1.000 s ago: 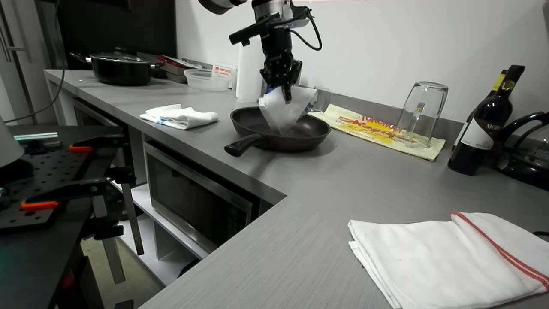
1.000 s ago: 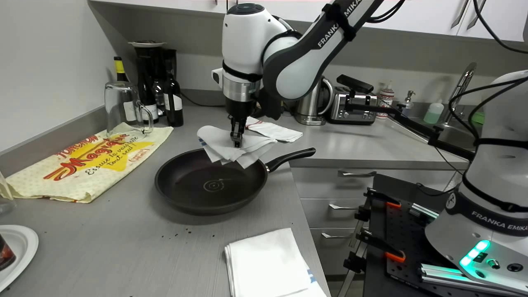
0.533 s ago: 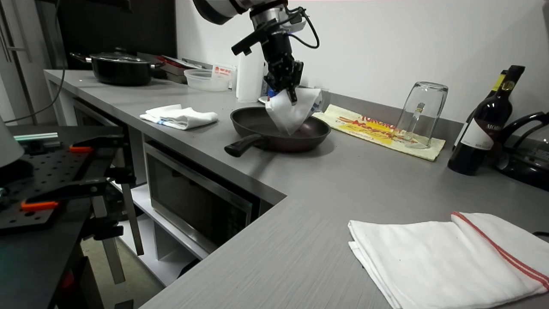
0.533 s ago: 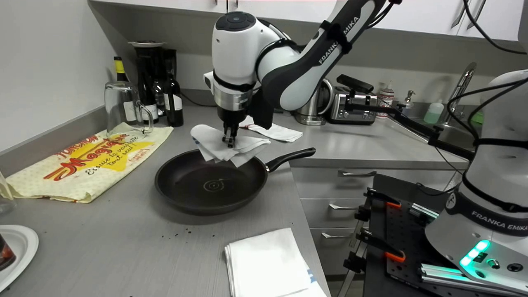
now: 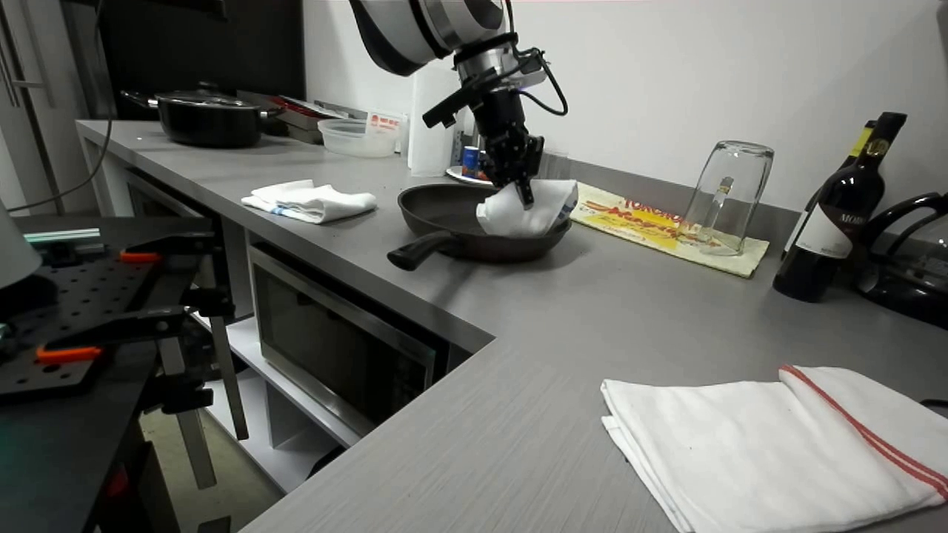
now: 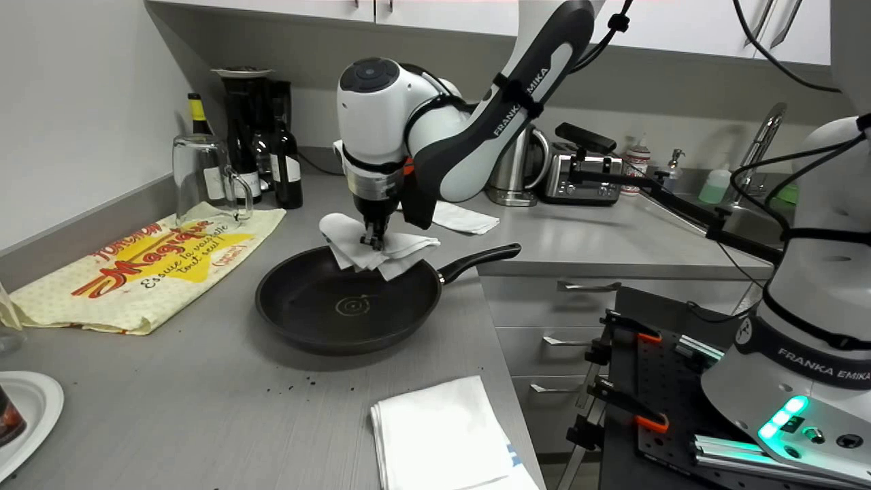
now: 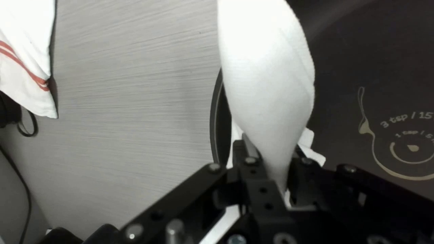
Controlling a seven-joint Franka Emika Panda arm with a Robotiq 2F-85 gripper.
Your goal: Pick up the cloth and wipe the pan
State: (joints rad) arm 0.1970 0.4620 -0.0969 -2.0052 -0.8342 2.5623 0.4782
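My gripper (image 6: 372, 243) is shut on a white cloth (image 6: 409, 248). It points down over the side of the dark frying pan (image 6: 306, 306) nearest the wine bottles. The cloth hangs in loose folds inside and over the pan's rim; I cannot tell how firmly it touches the pan. In an exterior view, the gripper (image 5: 526, 194) and the bunched cloth (image 5: 549, 203) are low in the pan (image 5: 437, 211). In the wrist view, a fold of cloth (image 7: 268, 74) rises between the fingers (image 7: 272, 149), beside the pan's printed base (image 7: 342, 67).
A folded white cloth with blue stripe (image 6: 442, 429) and one with red stripes (image 5: 770, 444) lie on the counter. A yellow printed towel (image 6: 150, 272) bears an upturned glass mug (image 6: 197, 180). Wine bottles (image 5: 837, 215) stand nearby. The pan's handle (image 6: 480, 262) points towards the counter edge.
The gripper has moved down and towards the pan side near the wine bottles, carrying the cloth. The cloth hung lower in a point before and is now more bunched. The pan has not moved.
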